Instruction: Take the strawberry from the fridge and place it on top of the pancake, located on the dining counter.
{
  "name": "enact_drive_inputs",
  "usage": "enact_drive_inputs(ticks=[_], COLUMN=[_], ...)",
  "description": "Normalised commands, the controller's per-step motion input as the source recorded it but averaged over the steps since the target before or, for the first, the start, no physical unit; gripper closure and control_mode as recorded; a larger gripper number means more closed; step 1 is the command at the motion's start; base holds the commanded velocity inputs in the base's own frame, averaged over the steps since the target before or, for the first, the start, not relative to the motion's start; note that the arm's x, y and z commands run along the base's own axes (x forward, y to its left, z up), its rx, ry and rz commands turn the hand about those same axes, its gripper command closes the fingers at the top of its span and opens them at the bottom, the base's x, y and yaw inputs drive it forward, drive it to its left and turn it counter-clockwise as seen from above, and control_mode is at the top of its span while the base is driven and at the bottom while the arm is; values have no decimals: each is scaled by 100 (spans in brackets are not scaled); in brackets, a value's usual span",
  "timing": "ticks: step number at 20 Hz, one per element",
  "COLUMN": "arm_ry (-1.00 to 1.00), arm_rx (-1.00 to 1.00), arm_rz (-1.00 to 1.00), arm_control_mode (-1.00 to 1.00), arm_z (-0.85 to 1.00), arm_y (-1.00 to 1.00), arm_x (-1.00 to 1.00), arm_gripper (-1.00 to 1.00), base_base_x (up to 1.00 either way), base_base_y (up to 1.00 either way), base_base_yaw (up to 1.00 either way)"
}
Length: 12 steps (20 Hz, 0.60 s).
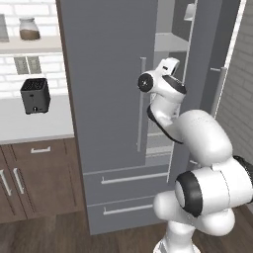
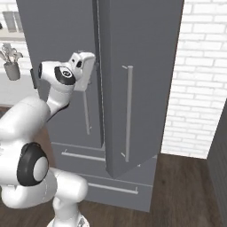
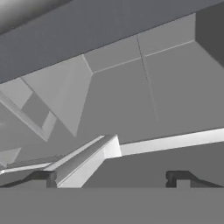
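Note:
The tall grey fridge stands in front of me with its left door shut and its right door swung open. My hand reaches into the gap between the doors at mid height, in front of the pale grey shelves. In the hand view my gripper is open, its fingertips set wide apart, and a pale shelf edge runs across just beyond them. Nothing sits between the fingers. The strawberry is hidden. The pancake and the dining counter are out of view.
Two drawers close the fridge's lower part. Left of it a black toaster stands on a white worktop over brown cabinets, with a jar on a shelf above. A white brick wall is behind the open door.

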Motion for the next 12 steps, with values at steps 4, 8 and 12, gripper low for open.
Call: enact_drive_inputs(ticks=[4,8,12], arm_ry=[3,-2,-9], arm_rx=[0,0,0], arm_rz=[0,0,0], arm_control_mode=[-100,-100,-100], arm_z=[0,8,21], arm_y=[-51,-68,-56], arm_x=[48,-18,-57], arm_gripper=[-100,-100,-100], base_base_x=[0,0,0], base_base_y=[0,0,0], base_base_yaw=[0,0,0])
